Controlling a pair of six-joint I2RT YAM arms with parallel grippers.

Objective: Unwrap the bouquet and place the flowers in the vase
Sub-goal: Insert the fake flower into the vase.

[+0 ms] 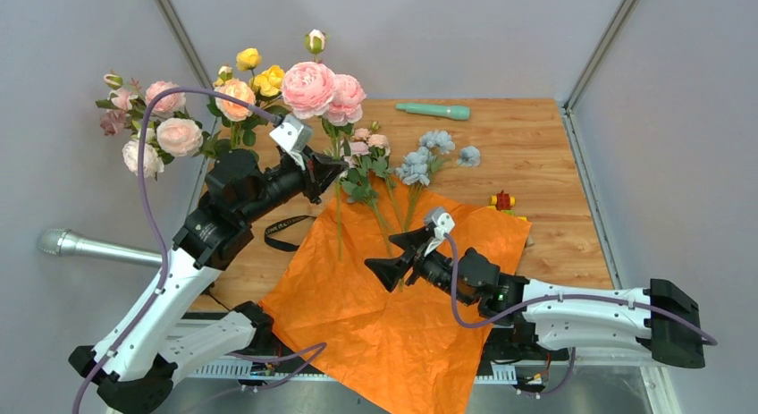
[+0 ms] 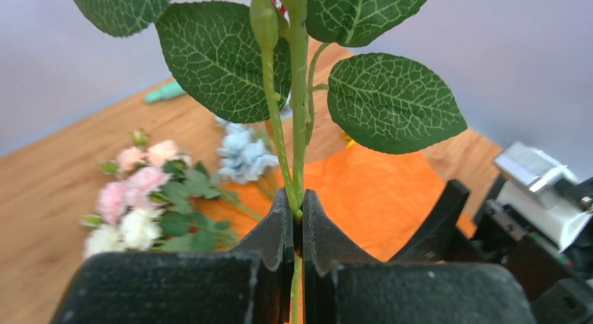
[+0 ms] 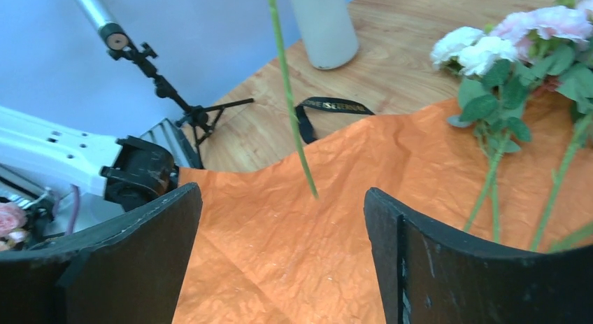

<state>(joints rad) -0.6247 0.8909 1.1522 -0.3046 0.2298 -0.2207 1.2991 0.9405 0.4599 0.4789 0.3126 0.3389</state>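
Note:
The bouquet is unwrapped: its orange paper [image 1: 402, 316] lies spread flat, with the black strap [image 1: 284, 232] beside it. My left gripper [image 1: 334, 170] is shut on the green stem [image 2: 297, 163] of a pink rose spray [image 1: 313, 88], held upright above the paper. The stem's lower end [image 3: 294, 128] hangs free in front of my right gripper [image 3: 283, 212], which is open and empty well above the paper. The off-white vase [image 3: 322, 23] stands behind the strap. In the top view the left arm hides it, and pink and yellow flowers [image 1: 170, 123] rise there. Small pink and white blooms [image 1: 366, 146] and blue ones [image 1: 425, 162] lie at the paper's far edge.
A teal stick [image 1: 433, 111] lies at the back of the wooden table [image 1: 536, 164]. Small toy blocks [image 1: 503, 200] sit by the paper's right corner. A grey metal tube [image 1: 89, 247] pokes in from the left. Grey walls close in on both sides.

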